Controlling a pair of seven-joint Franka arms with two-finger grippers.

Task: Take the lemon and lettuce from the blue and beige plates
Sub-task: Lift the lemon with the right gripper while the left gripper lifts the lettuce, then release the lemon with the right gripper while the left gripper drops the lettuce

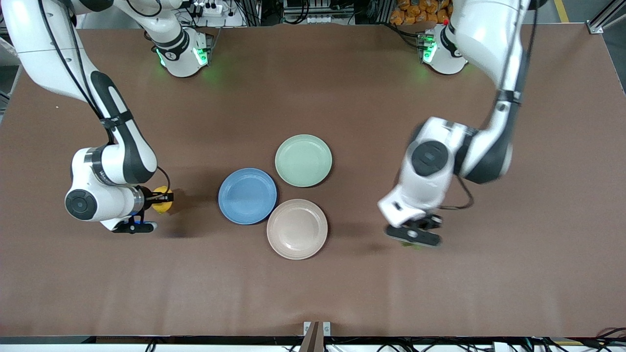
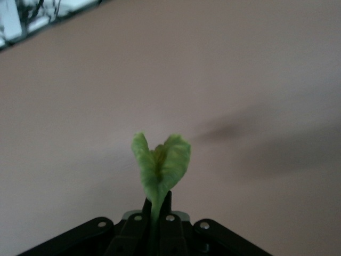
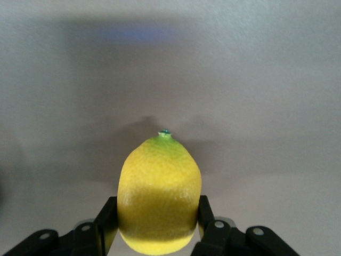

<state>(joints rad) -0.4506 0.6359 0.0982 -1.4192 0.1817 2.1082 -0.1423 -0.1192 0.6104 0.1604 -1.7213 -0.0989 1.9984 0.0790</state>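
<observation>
My right gripper is shut on the yellow lemon over the brown table toward the right arm's end, beside the blue plate. The lemon fills the jaws in the right wrist view. My left gripper is shut on the green lettuce leaf, held over bare table toward the left arm's end, beside the beige plate. In the front view only a sliver of the lettuce shows under the hand. Both plates hold nothing.
A pale green plate lies farther from the front camera, just clear of the blue and beige plates. The brown table mat stretches to a front edge with a small bracket at its middle.
</observation>
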